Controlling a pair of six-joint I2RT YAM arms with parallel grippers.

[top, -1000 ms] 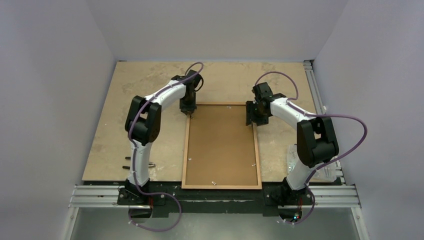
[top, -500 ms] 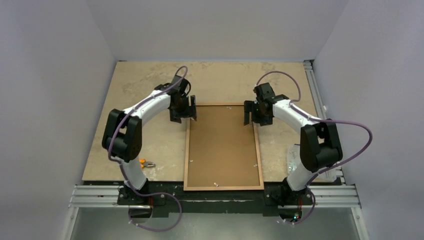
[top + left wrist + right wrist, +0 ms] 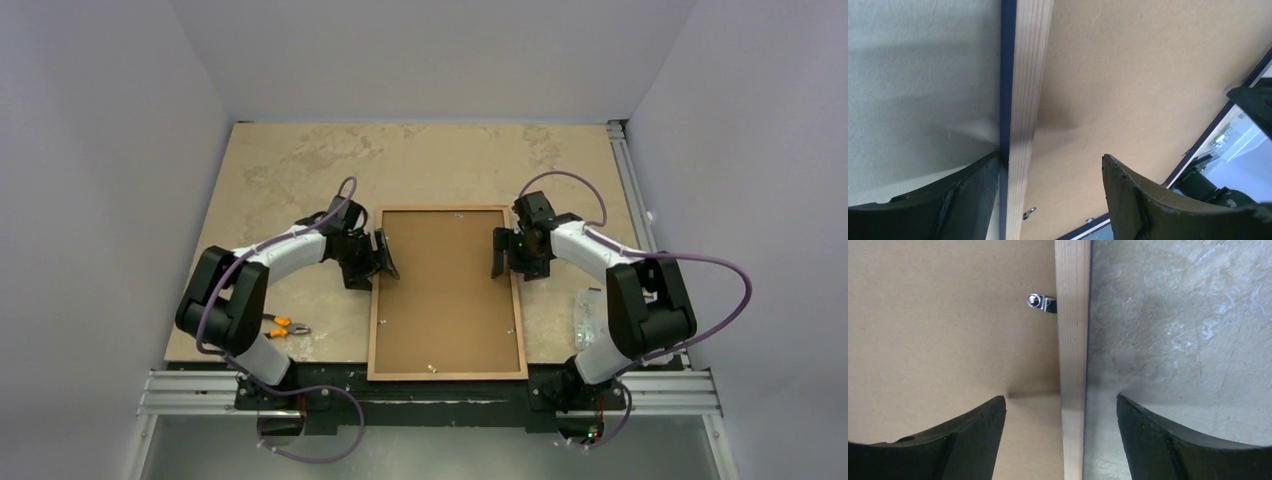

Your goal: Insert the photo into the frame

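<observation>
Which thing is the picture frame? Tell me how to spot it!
On the tan table, look at the middle of the near half. The frame lies there back-up, a big rectangle of thin light-wood rails around a plain brown backing board. Nothing else lying there is nearly as large; the orange-handled tool to its left is tiny.

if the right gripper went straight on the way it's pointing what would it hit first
Most likely the right rail of the frame: the right gripper points down at it, open jaws straddling the wooden strip, backing board one side, table the other. Remaining gap unclear.
</observation>
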